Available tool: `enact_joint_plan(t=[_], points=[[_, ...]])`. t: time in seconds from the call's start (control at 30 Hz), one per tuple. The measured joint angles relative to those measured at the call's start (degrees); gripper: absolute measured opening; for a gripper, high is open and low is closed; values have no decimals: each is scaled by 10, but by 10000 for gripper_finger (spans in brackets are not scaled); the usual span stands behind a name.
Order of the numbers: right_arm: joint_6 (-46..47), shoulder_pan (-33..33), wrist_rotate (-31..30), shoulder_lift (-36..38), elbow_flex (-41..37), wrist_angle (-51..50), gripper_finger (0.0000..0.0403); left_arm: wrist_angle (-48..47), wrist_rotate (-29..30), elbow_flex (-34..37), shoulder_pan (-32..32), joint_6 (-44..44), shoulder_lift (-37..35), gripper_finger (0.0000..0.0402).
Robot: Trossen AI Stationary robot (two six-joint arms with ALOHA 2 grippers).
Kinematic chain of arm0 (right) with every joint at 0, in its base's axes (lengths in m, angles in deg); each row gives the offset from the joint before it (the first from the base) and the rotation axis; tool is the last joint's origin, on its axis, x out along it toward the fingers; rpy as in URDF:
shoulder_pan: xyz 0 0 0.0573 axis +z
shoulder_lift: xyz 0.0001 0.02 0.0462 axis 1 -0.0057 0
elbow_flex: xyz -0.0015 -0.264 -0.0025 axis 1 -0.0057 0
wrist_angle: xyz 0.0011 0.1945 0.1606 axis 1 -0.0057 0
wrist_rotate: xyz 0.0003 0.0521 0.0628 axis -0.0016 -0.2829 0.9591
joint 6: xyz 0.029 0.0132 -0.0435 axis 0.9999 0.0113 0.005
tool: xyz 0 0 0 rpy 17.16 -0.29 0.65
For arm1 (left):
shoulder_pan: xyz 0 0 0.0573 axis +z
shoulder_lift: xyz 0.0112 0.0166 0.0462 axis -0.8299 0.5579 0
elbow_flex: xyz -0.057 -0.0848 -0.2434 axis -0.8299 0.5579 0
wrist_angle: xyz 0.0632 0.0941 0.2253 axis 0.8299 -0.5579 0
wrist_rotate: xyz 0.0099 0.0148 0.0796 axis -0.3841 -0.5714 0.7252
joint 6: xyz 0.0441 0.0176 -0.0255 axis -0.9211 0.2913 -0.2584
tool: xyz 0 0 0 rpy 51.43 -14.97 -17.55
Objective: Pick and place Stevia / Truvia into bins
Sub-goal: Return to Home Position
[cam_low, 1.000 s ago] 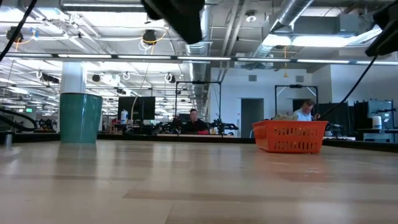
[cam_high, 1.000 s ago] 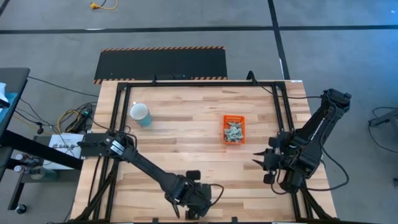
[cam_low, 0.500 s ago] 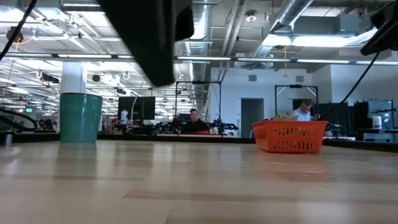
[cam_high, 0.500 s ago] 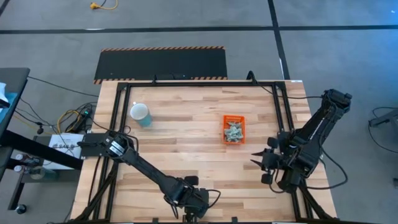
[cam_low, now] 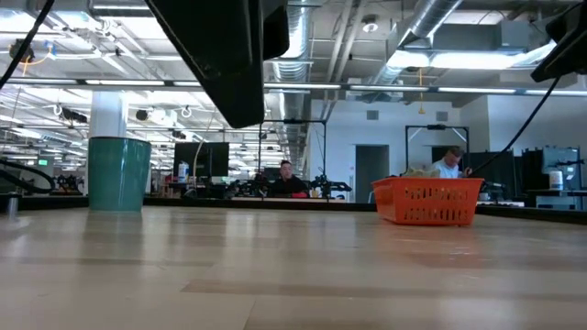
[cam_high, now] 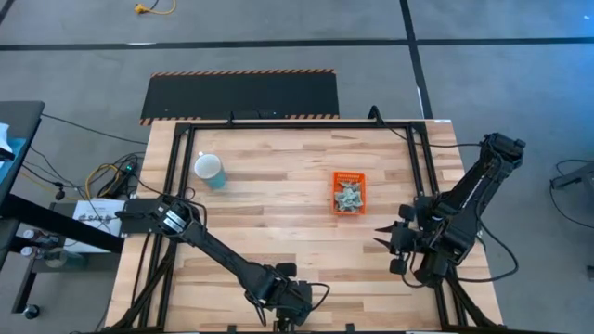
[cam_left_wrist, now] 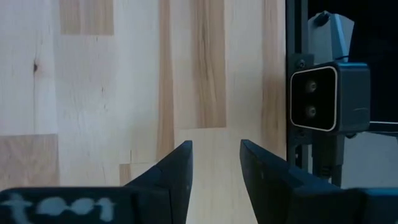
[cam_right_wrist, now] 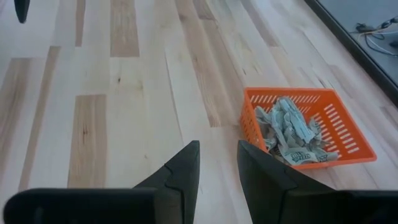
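As far as you can see, the sorting looks done. The Stevia packets (cam_right_wrist: pixel 287 126) lie heaped inside the orange tray (cam_right_wrist: pixel 341 124), and no packet shows loose on the wooden table (cam_high: pixel 278 218) around it. What seems left is only parking the arms.

The left gripper (cam_left_wrist: pixel 214 149) hangs well apart from the tray, out by the table's near edge. Its fingers are parted by a narrow gap with nothing between them. The right gripper (cam_right_wrist: pixel 217 149) sits nearer the tray, off its other side by the table frame, pointing toward it. It too is slightly parted and empty.

The tray is shallow, rectangular, orange plastic with mesh walls (light enough, you'd guess, to slide if knocked). The packets are thin paper, pale green and white, lying crumpled and overlapped rather than flat. The table is smooth pale wood, jointed in strips. A round light-blue cup (cam_high: pixel 210 170) stands well apart from the tray, on the left arm's side.
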Motion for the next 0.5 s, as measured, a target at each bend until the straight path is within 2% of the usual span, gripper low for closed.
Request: enact_joint_plan(t=[0.5], points=[[0,0,2,0,0,9,101,10,-8,0,-19,-11,0,121]])
